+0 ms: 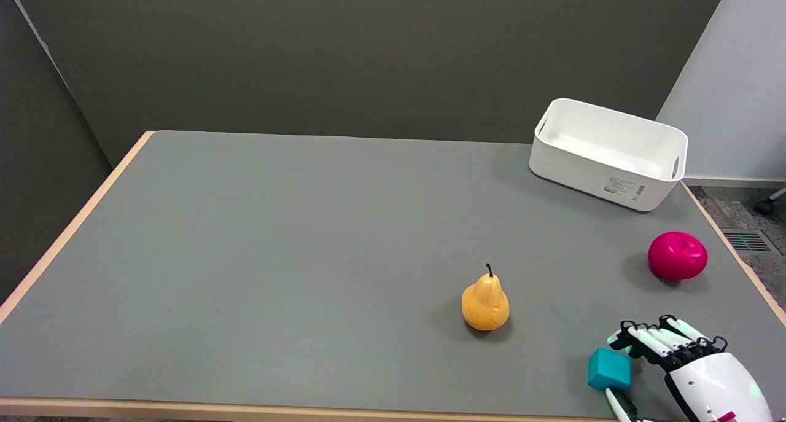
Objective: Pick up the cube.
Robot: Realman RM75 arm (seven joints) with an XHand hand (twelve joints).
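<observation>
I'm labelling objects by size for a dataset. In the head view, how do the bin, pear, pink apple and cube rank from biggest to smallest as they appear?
1. White bin, clearly largest.
2. Pear and pink apple: too alike to rank.
3. Teal cube, smallest, though nearest the camera.

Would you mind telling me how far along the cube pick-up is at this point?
Done: the right hand has reached the teal cube, with fingers above and below it. In hand: closing on it; whether they touch is unclear. Left: gripping and lifting, since the cube seems to sit on the table.
</observation>
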